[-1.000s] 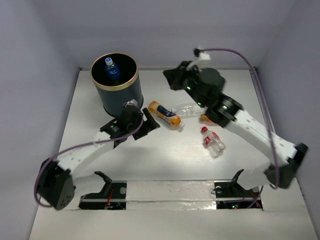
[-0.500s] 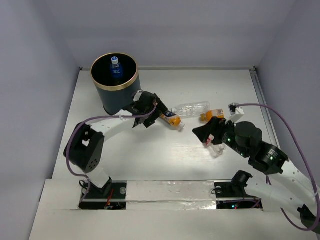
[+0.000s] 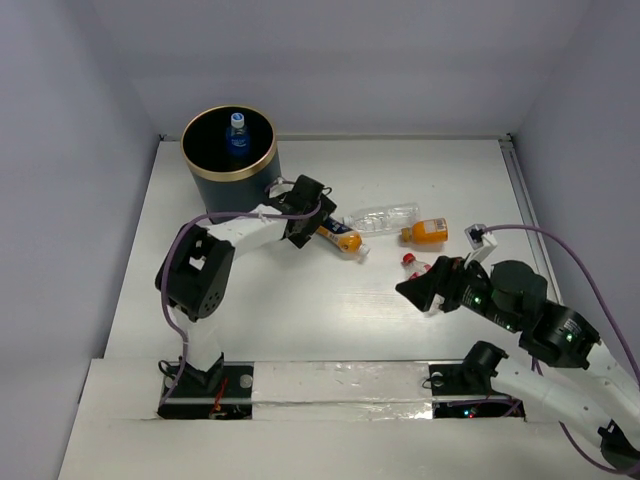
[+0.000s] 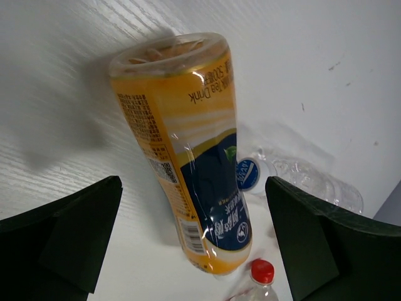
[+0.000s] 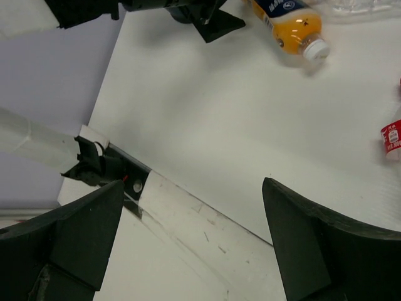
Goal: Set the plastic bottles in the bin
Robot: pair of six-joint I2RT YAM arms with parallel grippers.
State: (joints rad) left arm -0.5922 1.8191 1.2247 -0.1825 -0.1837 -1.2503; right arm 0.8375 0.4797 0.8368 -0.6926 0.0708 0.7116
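Observation:
The dark bin [image 3: 214, 174] with a gold rim stands at the far left, and a blue-capped bottle [image 3: 238, 132] stands upright inside it. My left gripper [image 3: 312, 216] [image 4: 193, 183] is open just right of the bin, its fingers [image 4: 69, 238] wide apart on either side of a lying orange bottle [image 3: 340, 238] [image 4: 182, 144], with gaps on both sides. A clear bottle [image 3: 385, 217] [image 4: 301, 182] and a small orange bottle [image 3: 427, 232] lie further right. My right gripper [image 3: 418, 291] [image 5: 191, 188] is open and empty, partly covering a red-capped bottle [image 3: 409, 260] [image 5: 391, 137].
The white side walls enclose the table on the left, right and back. A taped strip [image 5: 207, 226] and the arm mounts [image 3: 205, 385] run along the near edge. The left arm's base [image 3: 190, 280] sits at the near edge, left of centre.
My right arm has swung back from the far middle to the near right and opened its jaws. My left gripper has moved right to the orange bottle and opened wider.

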